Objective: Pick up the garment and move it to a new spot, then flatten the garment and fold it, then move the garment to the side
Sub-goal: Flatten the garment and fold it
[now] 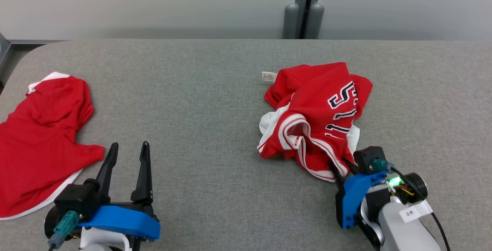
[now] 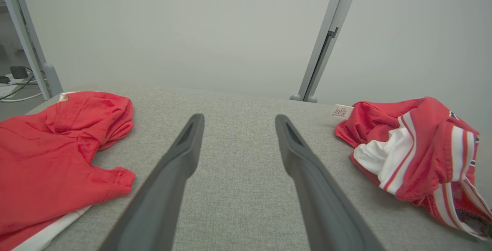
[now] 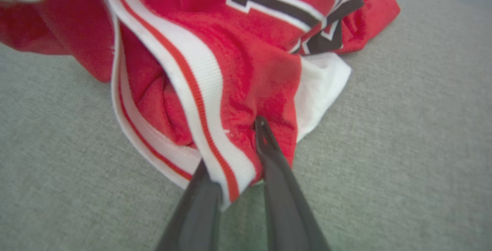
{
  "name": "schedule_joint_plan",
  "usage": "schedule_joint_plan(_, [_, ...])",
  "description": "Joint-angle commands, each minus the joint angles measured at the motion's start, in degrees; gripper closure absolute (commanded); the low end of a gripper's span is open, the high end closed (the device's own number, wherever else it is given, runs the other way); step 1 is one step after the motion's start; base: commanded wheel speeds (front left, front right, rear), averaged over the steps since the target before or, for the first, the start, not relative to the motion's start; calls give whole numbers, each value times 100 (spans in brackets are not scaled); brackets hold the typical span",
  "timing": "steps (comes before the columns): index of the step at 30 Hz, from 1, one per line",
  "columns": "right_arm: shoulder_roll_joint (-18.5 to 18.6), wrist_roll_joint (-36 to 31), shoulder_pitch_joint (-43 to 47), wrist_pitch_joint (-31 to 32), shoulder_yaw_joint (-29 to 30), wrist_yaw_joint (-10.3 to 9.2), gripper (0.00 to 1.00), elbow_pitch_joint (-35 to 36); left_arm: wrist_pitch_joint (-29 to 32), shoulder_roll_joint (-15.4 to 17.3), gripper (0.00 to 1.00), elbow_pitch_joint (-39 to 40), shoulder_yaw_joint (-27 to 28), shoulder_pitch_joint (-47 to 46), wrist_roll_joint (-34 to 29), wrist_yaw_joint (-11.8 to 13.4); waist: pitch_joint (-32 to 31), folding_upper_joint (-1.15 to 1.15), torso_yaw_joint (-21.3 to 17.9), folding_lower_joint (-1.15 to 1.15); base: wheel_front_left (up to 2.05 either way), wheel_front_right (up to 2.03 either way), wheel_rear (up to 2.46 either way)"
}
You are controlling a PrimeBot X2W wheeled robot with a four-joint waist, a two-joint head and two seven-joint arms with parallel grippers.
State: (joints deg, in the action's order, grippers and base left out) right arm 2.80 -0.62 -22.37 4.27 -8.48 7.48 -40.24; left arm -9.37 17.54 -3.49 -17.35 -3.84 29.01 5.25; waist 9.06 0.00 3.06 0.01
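The garment [image 1: 319,108] is a crumpled red jersey with white trim and dark numerals, lying right of centre on the grey table [image 1: 211,108]. In the left wrist view the garment [image 2: 423,147] lies off to the right. My right gripper [image 1: 340,164] is at its near edge. In the right wrist view the garment [image 3: 250,51] has its striped hem lying between the fingers of my right gripper [image 3: 242,135]; one finger goes under the cloth, the other rests on top, with a gap still between them. My left gripper [image 1: 128,147] [image 2: 238,118] hovers open over bare table, holding nothing.
A second red garment [image 1: 38,135] [image 2: 50,147] with a white edge lies spread at the table's left side. A white label [image 1: 269,76] sticks out at the jersey's far left. A grey post [image 1: 303,9] stands behind the table's far edge.
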Motion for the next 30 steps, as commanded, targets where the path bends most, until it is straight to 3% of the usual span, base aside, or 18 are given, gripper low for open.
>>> schedule_joint_plan(1, [17,192,-185,-142,-37,3,100,-8,-35,-10,0,-40,-4,-82,-13,-20,-38,0,14,-1,0,0,0])
schedule_joint_plan(5, [16,706,-496,-224,-303,3,100,442,-71,7,0,-121,-15,-34,19,-44,-193,0,-5,-1,0,0,0])
schedule_joint_plan(14, [19,1478,-1262,397,-1134,3,100,2578,-116,32,0,-179,-11,101,91,-35,-439,0,-116,-1,0,0,0])
schedule_joint_plan(19, [19,2033,-2022,561,-1517,3,100,3342,-133,73,0,-144,31,80,107,-5,-415,0,-190,-1,0,0,0])
schedule_joint_plan(25, [19,2287,-2923,344,-1492,2,100,3634,-162,102,0,-117,15,3,99,-27,-357,0,-212,-1,0,0,0])
schedule_joint_plan(30, [19,1949,-2852,444,-1032,3,100,3306,-161,106,0,-85,-28,-54,89,-42,-255,0,-192,-1,0,0,0])
